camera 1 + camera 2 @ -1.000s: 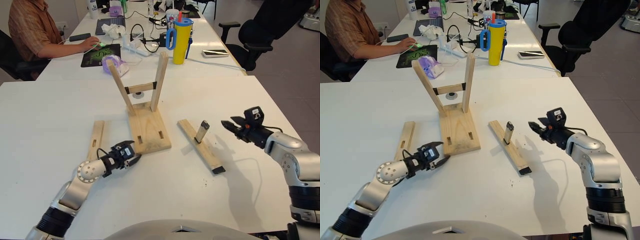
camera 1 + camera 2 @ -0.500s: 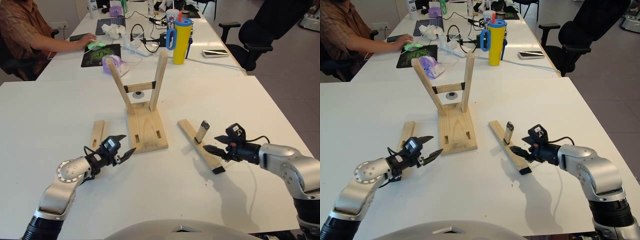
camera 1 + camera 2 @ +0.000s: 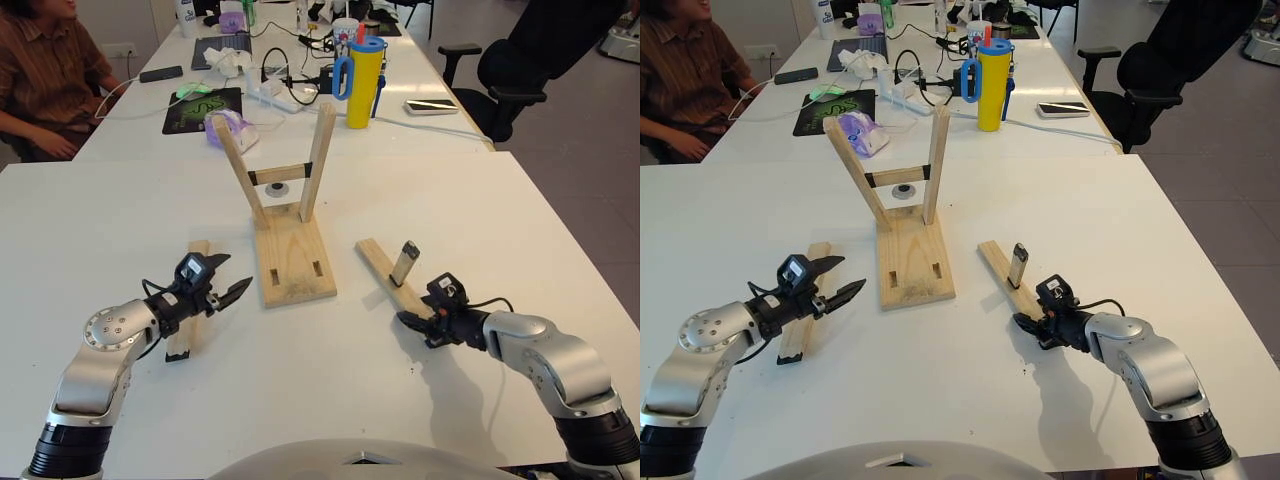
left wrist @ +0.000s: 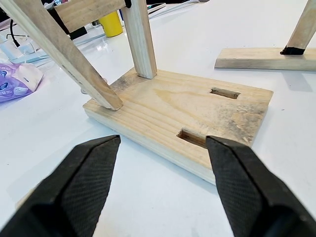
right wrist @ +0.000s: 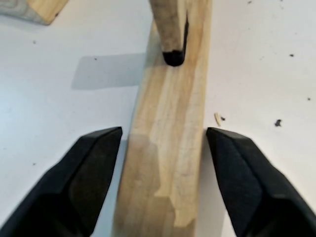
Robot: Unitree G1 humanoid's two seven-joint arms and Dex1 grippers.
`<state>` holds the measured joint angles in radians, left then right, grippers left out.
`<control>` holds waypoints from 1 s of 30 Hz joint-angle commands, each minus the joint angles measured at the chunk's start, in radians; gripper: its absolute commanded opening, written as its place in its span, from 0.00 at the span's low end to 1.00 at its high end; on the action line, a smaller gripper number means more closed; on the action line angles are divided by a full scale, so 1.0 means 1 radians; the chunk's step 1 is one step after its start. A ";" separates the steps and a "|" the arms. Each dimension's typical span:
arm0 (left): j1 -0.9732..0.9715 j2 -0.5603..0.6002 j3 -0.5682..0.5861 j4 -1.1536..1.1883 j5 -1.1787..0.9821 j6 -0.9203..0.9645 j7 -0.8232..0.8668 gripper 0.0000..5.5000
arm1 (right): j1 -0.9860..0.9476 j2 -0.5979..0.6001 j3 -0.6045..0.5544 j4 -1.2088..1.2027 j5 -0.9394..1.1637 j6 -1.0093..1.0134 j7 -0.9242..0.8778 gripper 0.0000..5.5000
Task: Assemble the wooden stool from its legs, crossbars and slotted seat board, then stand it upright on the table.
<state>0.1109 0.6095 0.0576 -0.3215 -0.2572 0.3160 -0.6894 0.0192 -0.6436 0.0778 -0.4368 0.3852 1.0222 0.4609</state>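
The slotted seat board [image 3: 293, 265] lies flat mid-table, with two legs and a crossbar [image 3: 280, 175] standing up from its far end. Its two near slots [image 4: 224, 93] are bare. A loose leg [image 3: 190, 295] lies left of the board. My left gripper [image 3: 235, 275] hovers open over that leg, pointing at the board's near left edge [image 4: 182, 118]. Right of the board lies another leg [image 3: 395, 280] with a short crossbar stub [image 3: 403, 262] sticking up. My right gripper [image 3: 418, 328] is open, its fingers [image 5: 89, 173] either side of that leg's near end [image 5: 168, 148].
On the far desk stand a yellow bottle [image 3: 364, 80], a purple bag [image 3: 228, 128], a phone [image 3: 430, 106], a mouse pad [image 3: 203, 108] and cables. A small round object [image 3: 277, 188] lies under the upright legs. White tabletop stretches around the parts.
My left gripper drew back to the left, from the board's front corner to above the loose leg. My right gripper came down and left to straddle the right leg's near end.
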 commanded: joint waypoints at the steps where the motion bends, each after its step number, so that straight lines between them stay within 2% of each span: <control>1: -0.023 0.001 0.025 -0.011 0.001 -0.014 0.016 0.58 | -0.007 0.023 0.012 0.010 -0.020 0.003 -0.021 0.45; 4: -0.081 -0.027 0.061 -0.004 -0.039 0.005 0.047 0.58 | -0.011 0.078 -0.031 0.052 -0.012 0.004 -0.050 0.37; 7: -0.125 -0.043 0.055 0.015 -0.056 0.027 0.059 0.58 | -0.059 0.148 -0.084 0.099 -0.012 -0.066 -0.081 0.37; 11: -0.180 -0.044 0.077 0.036 -0.145 0.099 0.026 0.58 | -0.244 0.282 -0.196 0.140 0.060 -0.156 -0.118 0.37; 16: -0.320 -0.049 0.169 0.083 -0.422 0.294 -0.041 0.69 | -0.478 0.374 -0.369 0.179 0.272 -0.206 -0.097 0.37; 20: -0.423 -0.039 0.241 0.141 -0.675 0.479 -0.091 0.79 | -0.520 0.398 -0.404 0.111 0.497 -0.127 -0.053 0.37; 24: -0.511 -0.044 0.246 0.183 -0.804 0.585 -0.107 0.89 | -0.568 0.375 -0.402 0.143 0.651 -0.063 -0.007 0.37; 30: -0.613 -0.070 0.249 0.267 -0.878 0.624 -0.111 0.89 | -0.648 0.276 -0.291 0.268 0.725 0.043 0.203 0.37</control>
<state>-0.4670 0.5448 0.3019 -0.0709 -1.1095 0.9177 -0.7989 -0.5900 -0.3285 -0.2611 -0.1998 1.0889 1.0268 0.5849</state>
